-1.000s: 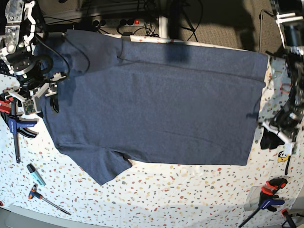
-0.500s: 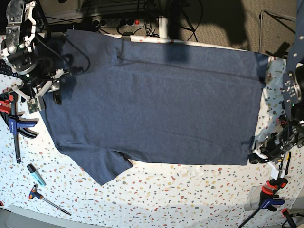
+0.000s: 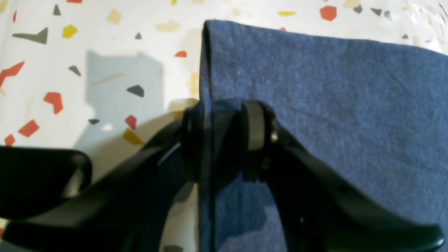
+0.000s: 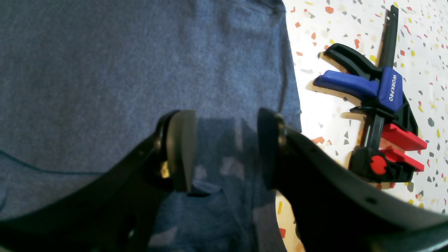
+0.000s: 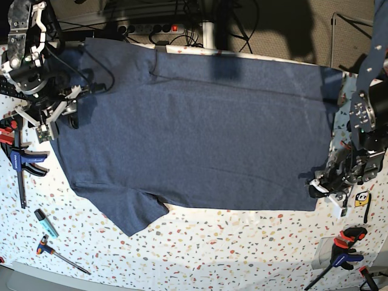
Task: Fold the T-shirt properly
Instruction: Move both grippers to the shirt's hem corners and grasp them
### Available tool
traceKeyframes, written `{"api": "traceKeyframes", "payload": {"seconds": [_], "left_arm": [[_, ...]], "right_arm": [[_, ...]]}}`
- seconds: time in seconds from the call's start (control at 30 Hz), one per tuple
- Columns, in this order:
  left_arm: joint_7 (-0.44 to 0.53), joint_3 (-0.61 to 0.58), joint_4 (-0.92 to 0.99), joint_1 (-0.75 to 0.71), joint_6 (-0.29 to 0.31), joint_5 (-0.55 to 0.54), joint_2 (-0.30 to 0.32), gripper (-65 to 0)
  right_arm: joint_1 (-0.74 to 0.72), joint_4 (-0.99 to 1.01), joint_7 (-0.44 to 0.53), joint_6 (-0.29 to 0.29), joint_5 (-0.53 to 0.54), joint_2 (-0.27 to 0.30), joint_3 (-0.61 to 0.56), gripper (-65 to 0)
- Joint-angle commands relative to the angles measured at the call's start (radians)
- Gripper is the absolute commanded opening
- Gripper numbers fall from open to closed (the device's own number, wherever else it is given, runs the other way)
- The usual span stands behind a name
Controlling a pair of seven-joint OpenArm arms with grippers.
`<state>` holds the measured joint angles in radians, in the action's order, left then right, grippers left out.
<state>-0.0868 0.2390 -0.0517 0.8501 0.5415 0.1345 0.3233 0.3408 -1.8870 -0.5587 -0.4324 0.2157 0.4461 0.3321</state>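
Observation:
The dark navy T-shirt [image 5: 200, 133] lies spread flat, plain side up, on the speckled table [image 5: 242, 242]. My left gripper [image 5: 318, 187] is down at the shirt's bottom hem corner on the base view's right. In the left wrist view the left gripper [image 3: 222, 140] has its jaws narrowly apart, astride the hem edge [image 3: 206, 70]. One finger is over the table, the other over the cloth. My right gripper [image 5: 65, 116] is at the shirt's left edge by the sleeve. In the right wrist view the right gripper [image 4: 224, 154] is open well above the cloth [image 4: 105, 70].
A blue and red clamp [image 4: 378, 105] lies just off the shirt's edge by my right gripper and also shows in the base view [image 5: 21, 160]. Another clamp [image 5: 345, 248] lies at the front right. A marker [image 5: 45, 222] and a hand tool [image 5: 60, 254] lie at the front left.
My left gripper has come down onto the shirt's bottom hem corner. My right gripper has shifted slightly up along the shirt's left edge. The shirt has not moved.

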Motion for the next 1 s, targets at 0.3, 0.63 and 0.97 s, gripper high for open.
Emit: {"api": "traceKeyframes", "payload": {"seconds": [0.3, 0.63, 0.97], "left_arm": [[-0.009, 0.002, -0.012, -0.009, -0.003, -0.004, -0.015, -51.3], [-0.013, 0.002, -0.012, -0.031, -0.003, -0.011, -0.021, -65.0], [0.036, 0.002, -0.013, -0.074, -0.003, -0.011, -0.055, -65.0]], "right_arm": [[-0.008, -0.018, 0.032, -0.003, 0.005, 0.016, 0.007, -36.4], [-0.008, -0.018, 0.23, -0.003, 0.006, 0.016, 0.007, -36.4], [-0.208, 0.058, 0.002, -0.002, 0.05, 0.024, 0.007, -36.4]]}}
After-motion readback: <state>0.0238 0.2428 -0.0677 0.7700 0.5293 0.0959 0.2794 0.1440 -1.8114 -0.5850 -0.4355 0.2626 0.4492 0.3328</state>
